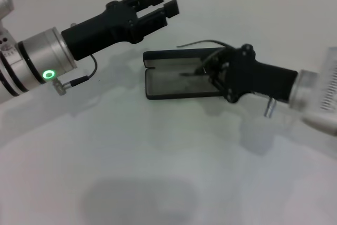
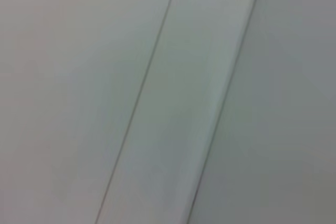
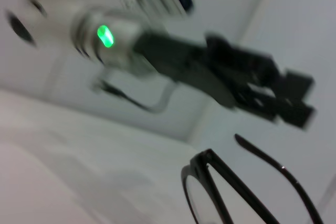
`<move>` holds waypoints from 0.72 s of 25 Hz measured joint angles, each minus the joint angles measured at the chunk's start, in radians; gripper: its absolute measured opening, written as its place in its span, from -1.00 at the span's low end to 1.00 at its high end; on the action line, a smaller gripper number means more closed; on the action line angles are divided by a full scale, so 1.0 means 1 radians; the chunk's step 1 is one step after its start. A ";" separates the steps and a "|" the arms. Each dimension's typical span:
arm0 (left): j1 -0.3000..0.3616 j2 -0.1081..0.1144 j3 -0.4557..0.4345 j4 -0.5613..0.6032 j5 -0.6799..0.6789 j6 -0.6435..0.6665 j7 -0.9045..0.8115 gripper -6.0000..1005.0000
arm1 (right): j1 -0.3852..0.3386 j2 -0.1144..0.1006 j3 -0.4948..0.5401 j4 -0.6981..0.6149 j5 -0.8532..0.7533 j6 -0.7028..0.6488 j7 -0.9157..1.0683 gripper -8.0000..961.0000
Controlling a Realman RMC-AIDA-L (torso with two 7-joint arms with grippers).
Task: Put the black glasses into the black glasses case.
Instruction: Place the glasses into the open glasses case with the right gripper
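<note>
The left gripper [image 1: 157, 5] hangs raised, fingers spread and holding nothing, up and to the left of the open glasses case [image 1: 179, 75]. The case lies long axis left to right on the table [image 1: 158, 172]. The right gripper [image 1: 215, 69], the nearer one, holds the glasses [image 3: 236, 187] over the case's right end; its fingers are closed on them.

Counted on the white worktop [image 1: 158, 172]: one black glasses case [image 1: 174, 75], lying open. One pair of black glasses [image 3: 247, 182], a temple arm curving above the case. Two robot arms, each ending in one claw: left claw [image 1: 158, 5] and right claw [image 1: 213, 72]. One green ring light [image 1: 49, 74], glowing on the left arm.
</note>
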 joint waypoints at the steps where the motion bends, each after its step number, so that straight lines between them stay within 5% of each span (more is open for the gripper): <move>1: 0.002 0.001 -0.001 0.000 0.000 -0.001 0.000 0.18 | -0.001 -0.001 -0.039 -0.023 0.039 0.065 -0.018 -0.78; 8: 0.001 -0.001 0.000 -0.001 0.005 -0.024 0.001 0.18 | 0.005 0.000 -0.230 -0.146 0.107 0.337 -0.047 -0.78; 18: 0.010 0.006 -0.001 0.000 0.006 -0.059 0.002 0.18 | -0.071 -0.005 -0.176 -0.199 0.102 0.169 -0.048 -0.78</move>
